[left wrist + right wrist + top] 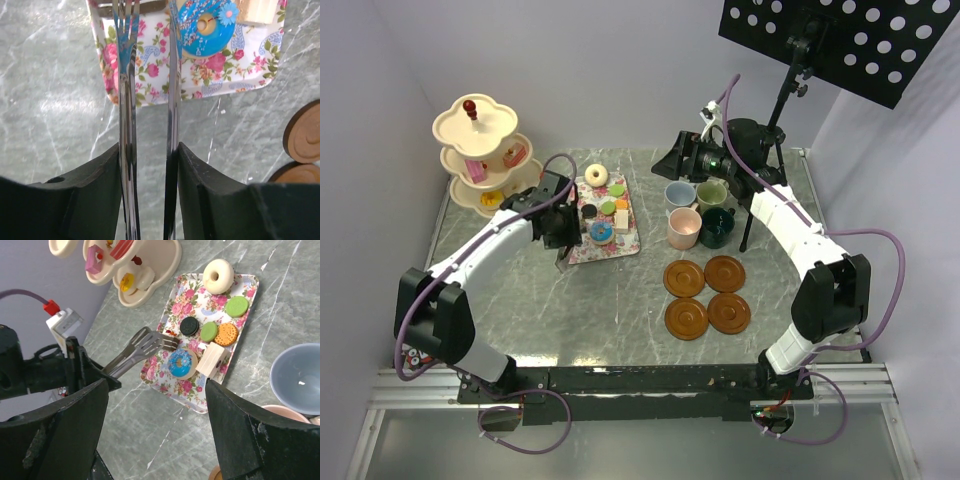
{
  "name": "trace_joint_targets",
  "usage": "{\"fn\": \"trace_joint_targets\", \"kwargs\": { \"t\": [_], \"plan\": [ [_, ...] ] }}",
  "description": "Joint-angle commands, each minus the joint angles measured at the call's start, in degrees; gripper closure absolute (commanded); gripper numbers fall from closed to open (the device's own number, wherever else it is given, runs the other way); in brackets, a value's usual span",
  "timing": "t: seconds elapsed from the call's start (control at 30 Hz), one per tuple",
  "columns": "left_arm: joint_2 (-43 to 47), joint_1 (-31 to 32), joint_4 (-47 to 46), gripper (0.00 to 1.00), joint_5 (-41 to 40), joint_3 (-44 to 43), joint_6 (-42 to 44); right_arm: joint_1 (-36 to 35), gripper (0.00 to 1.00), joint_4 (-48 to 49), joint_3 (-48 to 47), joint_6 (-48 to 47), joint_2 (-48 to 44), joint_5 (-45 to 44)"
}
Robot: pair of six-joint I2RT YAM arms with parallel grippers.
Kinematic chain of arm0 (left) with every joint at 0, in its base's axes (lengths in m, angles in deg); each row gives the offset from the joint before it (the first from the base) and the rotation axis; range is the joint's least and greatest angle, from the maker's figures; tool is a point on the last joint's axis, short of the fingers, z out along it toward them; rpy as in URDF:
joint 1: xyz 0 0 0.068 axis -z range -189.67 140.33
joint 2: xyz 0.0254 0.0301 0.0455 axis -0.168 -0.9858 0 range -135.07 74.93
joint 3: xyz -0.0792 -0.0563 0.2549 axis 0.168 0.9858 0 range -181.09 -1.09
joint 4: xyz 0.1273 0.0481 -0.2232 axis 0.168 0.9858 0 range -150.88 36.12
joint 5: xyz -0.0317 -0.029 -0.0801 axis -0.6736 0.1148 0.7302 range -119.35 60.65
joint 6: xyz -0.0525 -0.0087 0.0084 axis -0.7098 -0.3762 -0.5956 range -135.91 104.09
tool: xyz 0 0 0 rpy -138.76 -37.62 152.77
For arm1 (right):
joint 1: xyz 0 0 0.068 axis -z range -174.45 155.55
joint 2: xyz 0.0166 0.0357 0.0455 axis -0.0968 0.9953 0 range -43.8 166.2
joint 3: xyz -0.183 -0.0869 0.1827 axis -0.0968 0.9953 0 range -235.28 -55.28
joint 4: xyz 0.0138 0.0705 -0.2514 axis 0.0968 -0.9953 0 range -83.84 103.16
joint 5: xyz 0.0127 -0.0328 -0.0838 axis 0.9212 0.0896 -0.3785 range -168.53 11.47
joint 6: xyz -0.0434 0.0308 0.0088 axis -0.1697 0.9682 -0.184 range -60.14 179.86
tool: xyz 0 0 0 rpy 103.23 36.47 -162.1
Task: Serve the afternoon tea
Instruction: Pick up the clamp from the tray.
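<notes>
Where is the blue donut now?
In the top view, the blue donut lies on the near end of the floral tray, left of the mugs, beside a beige block cake, near the tongs.

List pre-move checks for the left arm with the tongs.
1. Left gripper shut on the long metal tongs: ok.
2. Tong tips over the floral rectangular tray: ok.
3. Cake caught between the tips: cannot tell; something dark sits there, and the blue-iced ring doughnut lies beside them.
4. Free room on the cream three-tier stand: ok.
5. Right gripper open, apart from tongs and tray: ok.
</notes>
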Motion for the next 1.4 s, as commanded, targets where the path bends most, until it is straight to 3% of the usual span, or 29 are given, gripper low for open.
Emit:
{"fn": "trace_joint_targets", "kwargs": {
  "t": [0.0, 0.2, 0.47, 1.37],
  "plan": [
    [0.28, 0.03, 9.4, 0.53, -1.59, -7.23, -1.65, 0.54, 0.16, 1.03, -0.38, -0.52, -2.69, 0.9],
    [-1.83, -0.32, 18.37, 0.52, -2.39, -14.54, -1.56, 0.54, 0.16, 0.77, -0.82, -1.05, -2.69, 0.81],
    [-8.33, -3.14, 23.56, 0.52, 2.01, -21.83, 1.86, 0.63, 0.16, 1.21, -0.39, -0.6, -2.69, 1.6],
    [-17.74, -3.31, 25.06, 0.43, 0.52, -30.01, 5.91, 0.63, 0.16, 2.09, -0.56, -0.34, -2.16, 2.74]
  ]
}}
